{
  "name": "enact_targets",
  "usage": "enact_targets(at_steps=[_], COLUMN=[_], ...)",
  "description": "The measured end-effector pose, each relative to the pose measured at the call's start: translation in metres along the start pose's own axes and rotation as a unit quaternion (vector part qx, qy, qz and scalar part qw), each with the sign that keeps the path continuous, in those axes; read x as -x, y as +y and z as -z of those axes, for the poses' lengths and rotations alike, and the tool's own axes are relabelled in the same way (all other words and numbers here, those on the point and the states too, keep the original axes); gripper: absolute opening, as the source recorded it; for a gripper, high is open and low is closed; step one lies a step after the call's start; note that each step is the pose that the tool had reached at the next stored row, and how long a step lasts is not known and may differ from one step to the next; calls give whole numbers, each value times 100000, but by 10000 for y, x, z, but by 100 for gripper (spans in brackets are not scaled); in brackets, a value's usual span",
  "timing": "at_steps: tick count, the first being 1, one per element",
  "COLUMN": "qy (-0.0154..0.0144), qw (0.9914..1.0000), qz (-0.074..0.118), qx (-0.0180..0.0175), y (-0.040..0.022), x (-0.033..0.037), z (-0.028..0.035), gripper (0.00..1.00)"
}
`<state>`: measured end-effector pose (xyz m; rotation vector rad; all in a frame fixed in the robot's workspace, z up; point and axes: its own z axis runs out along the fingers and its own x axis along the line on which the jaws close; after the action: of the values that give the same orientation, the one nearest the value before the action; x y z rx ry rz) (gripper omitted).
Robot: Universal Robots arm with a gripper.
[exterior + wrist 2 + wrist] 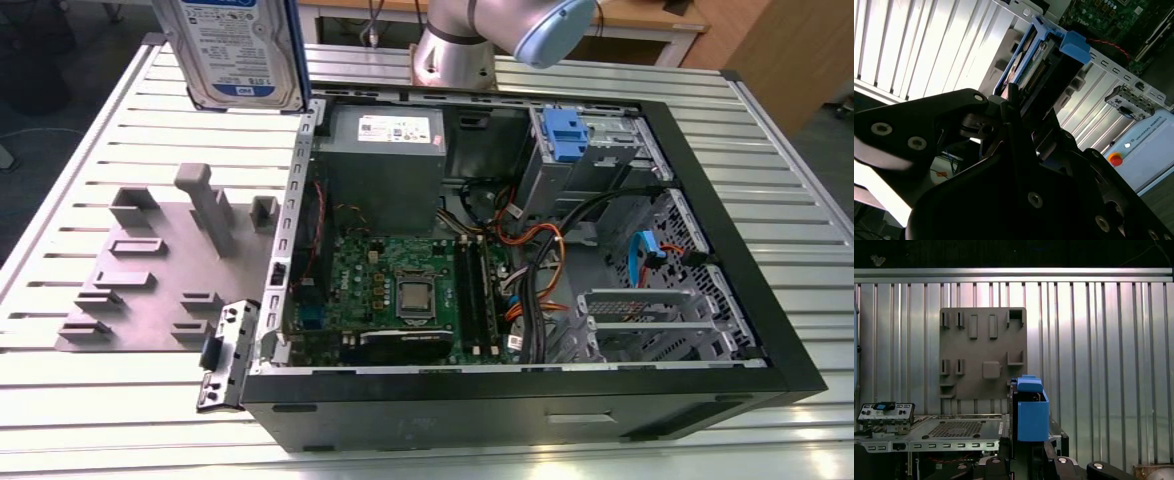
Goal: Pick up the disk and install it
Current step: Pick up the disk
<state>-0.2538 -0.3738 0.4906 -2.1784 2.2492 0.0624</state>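
Note:
The disk, silver with a white-and-blue label, hangs upright in the air at the top of the exterior view's left, above the slatted table just outside the open computer case. In both wrist views the disk sits edge-on between the black fingers, its blue frame facing the camera and its blue tab sticking out. My gripper is shut on the disk. Below the disk lies the grey fixture plate on the table.
Inside the case are the grey power supply, the motherboard, loose cables and a drive bay with a blue latch. The grey fixture plate carries upright pegs. A black latch panel sits at the case's front corner. The robot base stands behind.

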Motion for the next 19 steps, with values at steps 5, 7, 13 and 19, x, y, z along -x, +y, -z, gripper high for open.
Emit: enact_targets(at_steps=[5, 7, 13, 19], qy=[-2, -1, -2, -2], qw=[100000, 100000, 100000, 100000], qz=[3, 3, 3, 2], qx=[-2, -3, -1, -2], y=[-21, -30, -56, -81], x=[0, 1, 2, 2], z=[0, 0, 1, 1], gripper=[35, 35, 35, 35])
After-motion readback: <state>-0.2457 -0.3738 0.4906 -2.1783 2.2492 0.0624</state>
